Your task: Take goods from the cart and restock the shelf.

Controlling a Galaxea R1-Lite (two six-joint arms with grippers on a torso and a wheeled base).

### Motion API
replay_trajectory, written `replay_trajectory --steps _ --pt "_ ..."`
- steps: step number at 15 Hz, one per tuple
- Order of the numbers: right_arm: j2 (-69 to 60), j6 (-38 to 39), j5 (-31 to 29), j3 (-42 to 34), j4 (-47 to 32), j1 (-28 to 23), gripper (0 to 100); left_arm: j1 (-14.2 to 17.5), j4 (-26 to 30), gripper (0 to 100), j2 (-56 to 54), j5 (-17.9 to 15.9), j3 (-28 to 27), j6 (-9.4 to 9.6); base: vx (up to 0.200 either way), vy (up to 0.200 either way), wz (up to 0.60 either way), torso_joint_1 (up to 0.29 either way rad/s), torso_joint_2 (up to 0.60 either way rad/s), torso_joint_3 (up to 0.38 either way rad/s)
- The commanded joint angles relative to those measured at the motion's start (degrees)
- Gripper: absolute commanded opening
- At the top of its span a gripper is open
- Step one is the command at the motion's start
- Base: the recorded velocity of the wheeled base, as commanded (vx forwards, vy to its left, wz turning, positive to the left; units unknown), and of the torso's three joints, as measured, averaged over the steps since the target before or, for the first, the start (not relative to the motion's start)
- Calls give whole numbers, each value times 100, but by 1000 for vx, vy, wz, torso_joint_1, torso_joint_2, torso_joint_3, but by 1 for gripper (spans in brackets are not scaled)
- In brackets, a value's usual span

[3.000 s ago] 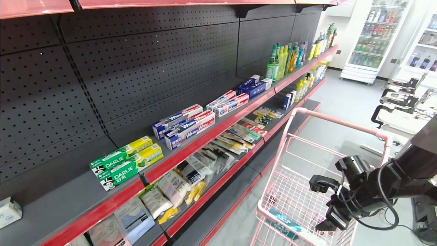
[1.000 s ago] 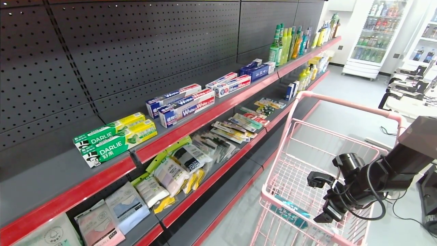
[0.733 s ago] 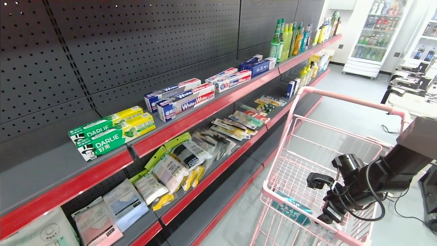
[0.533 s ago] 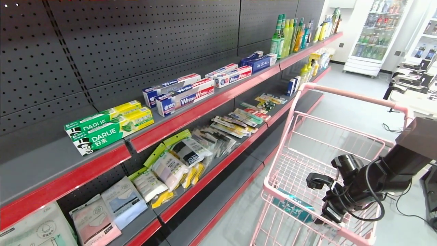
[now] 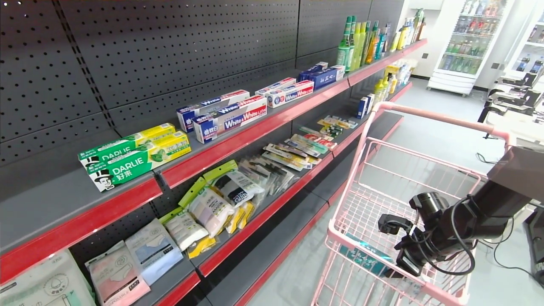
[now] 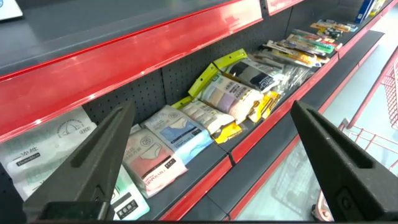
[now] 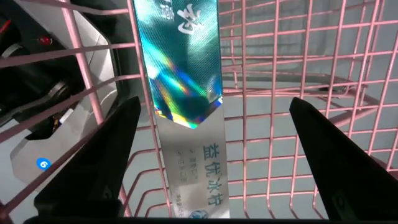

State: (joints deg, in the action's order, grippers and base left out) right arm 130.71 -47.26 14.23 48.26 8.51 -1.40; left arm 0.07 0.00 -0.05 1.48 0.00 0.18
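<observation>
**Shelf** (image 5: 255,131): a red-edged, dark pegboard-backed unit that fills the left and centre of the head view and runs off to the upper right.

**Cart** (image 5: 442,120): a pink wire cart in the lower right of the head view, just beside the shelf's lowest tier.

**Cooler** (image 5: 463,42): glass-fronted, in the upper right corner, well apart from the cart.

**Soft packets** (image 5: 212,208): heaped on the second tier, lower left of centre. They also appear in the left wrist view.

**Green toothpaste boxes** (image 5: 136,159): two lying side by side on the upper tier, at centre left.

**Blue-and-white toothpaste boxes** (image 5: 229,114): lying in pairs farther along the same tier.

**Toothbrush packs** (image 5: 293,153): fanned out flat on the second tier, at centre.

**Bottles** (image 5: 357,38): upright in a row at the top, right of centre.

**Teal box** (image 5: 361,255): the item to restock. It lies flat in the cart's basket, near the corner closest to the shelf, at the lower right of centre.

**Right tool** (image 7: 214,106): my arm dips into the basket, and the tool's two fingers are spread wide. In the right wrist view the teal box lies between them, clear of both, with nothing pinched.

**Left tool** (image 6: 211,106): its fingers are likewise spread wide and hold nothing. It faces the soft packets on the second tier.
</observation>
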Motion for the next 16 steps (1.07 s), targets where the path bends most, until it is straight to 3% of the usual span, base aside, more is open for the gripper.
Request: replay_trajectory --steps 1,9,16 --pt "139 7 10 -1 -16 52 100 1 0 100 5 2 0 -1 0 0 0 0 0 0" --pt "280 -11 10 69 2 52 100 1 0 100 5 2 0 -1 0 0 0 0 0 0" --pt "359 -11 -8 -212 599 79 100 1 0 100 5 2 0 -1 0 0 0 0 0 0"
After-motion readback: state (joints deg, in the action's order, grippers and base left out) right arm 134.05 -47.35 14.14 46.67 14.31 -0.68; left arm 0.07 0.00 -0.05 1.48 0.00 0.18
